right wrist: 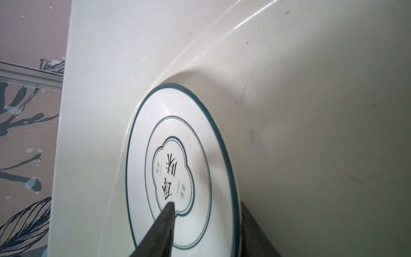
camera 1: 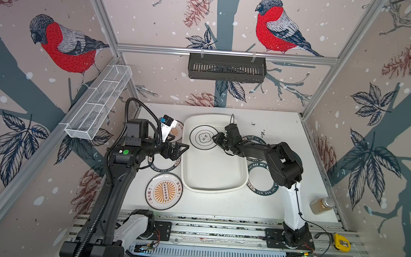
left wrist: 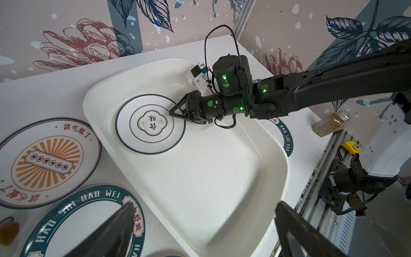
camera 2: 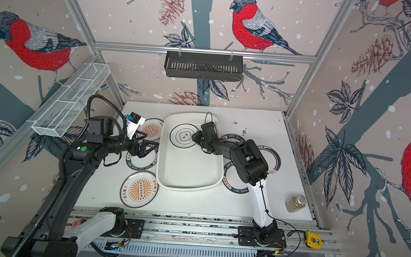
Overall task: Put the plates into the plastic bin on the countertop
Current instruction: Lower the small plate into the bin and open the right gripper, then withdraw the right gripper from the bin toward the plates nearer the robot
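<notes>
1. The large white shallow rectangular plastic bin (camera 1: pixel 211 169) sits mid-way across the flat white speckled worktop (camera 1: pixel 287 125). Its long axis runs from the aluminium base rail (camera 1: pixel 216 231) toward the papered back wall (camera 1: pixel 165 80).
2. 1 round flat white plate with thin dark rings (camera 1: pixel 203 137) lies flat in the bin's far corner on the left arm's side, printed face up. Being round, it has no long axis. Tucked there, it probably leaves floor for the rest.
3. The right pincer (left wrist: pixel 175 113) reaches in low over the bin's right wall. Its jaws are partly apart astride the plate's rim, 1 finger over the face and 1 outside. I judge it is letting go.
4. The left pincer (camera 1: pixel 179 149) gapes wide and empty just outside the bin's left wall, above a round white plate with a dark green lettered rim (left wrist: pixel 73 220). It seems to be waiting, held still well above the worktop.
5. At least 5 other plates lie outside the bin.
</notes>
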`<state>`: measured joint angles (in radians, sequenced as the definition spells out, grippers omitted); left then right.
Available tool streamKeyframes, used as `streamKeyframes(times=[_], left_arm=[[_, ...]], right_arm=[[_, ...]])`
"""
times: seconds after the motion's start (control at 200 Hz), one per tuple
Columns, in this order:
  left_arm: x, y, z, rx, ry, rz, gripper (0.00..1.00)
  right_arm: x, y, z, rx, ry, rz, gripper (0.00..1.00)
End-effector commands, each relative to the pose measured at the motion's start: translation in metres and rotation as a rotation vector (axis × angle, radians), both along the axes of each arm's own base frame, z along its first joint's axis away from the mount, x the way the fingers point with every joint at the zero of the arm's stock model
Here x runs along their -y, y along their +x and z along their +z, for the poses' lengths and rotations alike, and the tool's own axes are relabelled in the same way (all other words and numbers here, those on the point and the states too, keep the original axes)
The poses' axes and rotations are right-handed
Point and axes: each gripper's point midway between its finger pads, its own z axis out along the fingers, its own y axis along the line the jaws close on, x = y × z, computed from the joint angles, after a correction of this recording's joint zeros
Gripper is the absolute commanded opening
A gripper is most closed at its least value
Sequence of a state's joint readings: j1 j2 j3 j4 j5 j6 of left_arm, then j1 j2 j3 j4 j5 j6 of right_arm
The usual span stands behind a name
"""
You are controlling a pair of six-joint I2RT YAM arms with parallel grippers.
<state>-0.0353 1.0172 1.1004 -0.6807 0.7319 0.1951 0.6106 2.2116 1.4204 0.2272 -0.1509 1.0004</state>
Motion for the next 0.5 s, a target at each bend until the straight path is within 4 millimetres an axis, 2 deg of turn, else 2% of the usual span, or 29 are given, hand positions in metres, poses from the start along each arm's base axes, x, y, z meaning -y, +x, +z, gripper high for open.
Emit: streamKeyframes(times=[0.0, 0.2, 0.34, 0.495], left_arm=[[0.001, 0.002, 0.006, 0.032, -0.002, -0.011, 0.98], [0.002, 0.002, 0.007, 0.033, -0.009, -0.013, 0.98], [0.003, 0.003, 0.007, 0.026, -0.015, -0.014, 0.98], [0.002, 0.003, 0.007, 0.029, -0.012, -0.011, 0.98]], right_arm=[[0.009, 0.002, 0.009, 0.036, -0.139, -0.022, 0.49], [0.021, 0.000, 0.016, 0.051, -0.278, -0.044, 0.55], [0.028, 0.000, 0.019, 0.055, -0.310, -0.053, 0.57], [0.028, 0.002, 0.023, 0.064, -0.307, -0.045, 0.57]])
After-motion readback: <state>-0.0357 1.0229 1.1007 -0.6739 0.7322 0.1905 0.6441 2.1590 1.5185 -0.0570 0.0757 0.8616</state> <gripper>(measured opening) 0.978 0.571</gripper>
